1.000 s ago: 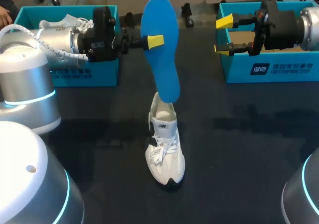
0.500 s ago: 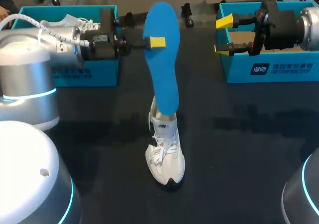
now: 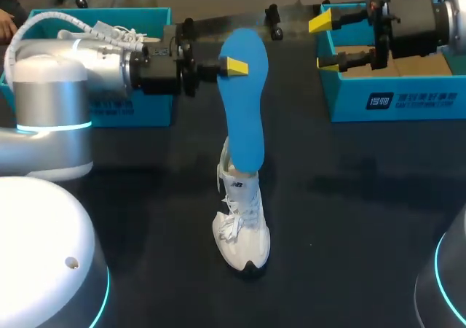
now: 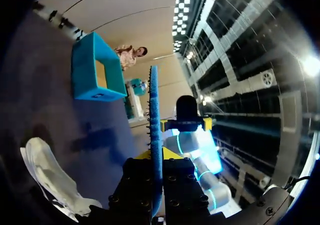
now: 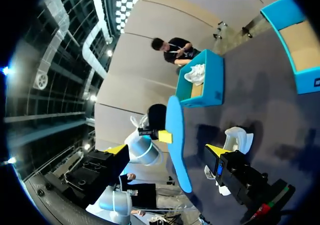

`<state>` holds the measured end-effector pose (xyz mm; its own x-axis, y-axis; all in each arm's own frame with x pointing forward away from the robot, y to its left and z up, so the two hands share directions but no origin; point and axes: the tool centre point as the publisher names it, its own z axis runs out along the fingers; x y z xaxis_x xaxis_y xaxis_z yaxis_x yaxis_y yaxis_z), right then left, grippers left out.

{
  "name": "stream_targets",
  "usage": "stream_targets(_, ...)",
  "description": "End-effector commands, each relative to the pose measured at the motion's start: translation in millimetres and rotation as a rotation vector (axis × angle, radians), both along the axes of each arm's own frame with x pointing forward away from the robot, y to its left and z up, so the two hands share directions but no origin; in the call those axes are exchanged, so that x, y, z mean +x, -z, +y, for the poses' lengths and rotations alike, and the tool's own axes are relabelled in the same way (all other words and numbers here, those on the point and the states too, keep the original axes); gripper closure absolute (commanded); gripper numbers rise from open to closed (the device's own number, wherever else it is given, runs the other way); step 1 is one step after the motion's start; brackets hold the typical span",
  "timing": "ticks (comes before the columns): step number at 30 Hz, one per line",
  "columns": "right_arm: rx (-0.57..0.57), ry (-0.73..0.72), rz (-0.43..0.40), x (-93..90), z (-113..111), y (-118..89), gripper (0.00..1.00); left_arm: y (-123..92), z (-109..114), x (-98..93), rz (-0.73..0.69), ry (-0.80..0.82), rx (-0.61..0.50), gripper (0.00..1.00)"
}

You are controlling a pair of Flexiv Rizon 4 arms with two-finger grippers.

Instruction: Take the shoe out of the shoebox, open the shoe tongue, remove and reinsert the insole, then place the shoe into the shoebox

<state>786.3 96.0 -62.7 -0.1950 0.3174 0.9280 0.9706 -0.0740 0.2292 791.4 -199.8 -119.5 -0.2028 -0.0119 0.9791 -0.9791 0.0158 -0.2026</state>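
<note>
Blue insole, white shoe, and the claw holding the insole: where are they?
blue insole [image 3: 244, 102]: head view, middle of its blue face.
white shoe [image 3: 240, 222]: head view, on its laces.
left gripper [image 3: 237, 66]: head view, between its yellow tips, at the insole's edge.

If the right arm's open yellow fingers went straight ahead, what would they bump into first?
Probably the blue insole, which the left gripper holds upright above the white shoe. It sits directly ahead of the right gripper, though exact depth is unclear.
</note>
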Motion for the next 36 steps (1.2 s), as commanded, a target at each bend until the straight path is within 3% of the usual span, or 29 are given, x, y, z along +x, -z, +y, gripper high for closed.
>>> stream_targets(1, -0.078, 0.027, 0.024, -10.6, 1.3, -8.1, 0.00, 6.7, -6.2, 12.2, 0.409, 0.113, -0.002, 1.00)
stream_targets(11, -0.239, 0.040, 0.086, -16.7, 9.4, -30.3, 0.00, 10.7, -9.9, 17.9, 0.418, 0.162, -0.082, 1.00)
stream_targets(20, -0.281, 0.034, 0.087, -13.9, 11.5, -39.2, 0.00, 4.8, -9.4, 14.5, 0.371, 0.167, -0.188, 1.00)
stream_targets(36, -0.483, 0.027, 0.107, -10.5, 22.4, -58.7, 0.00, -2.3, -10.0, 13.2, 0.320, 0.177, -0.231, 1.00)
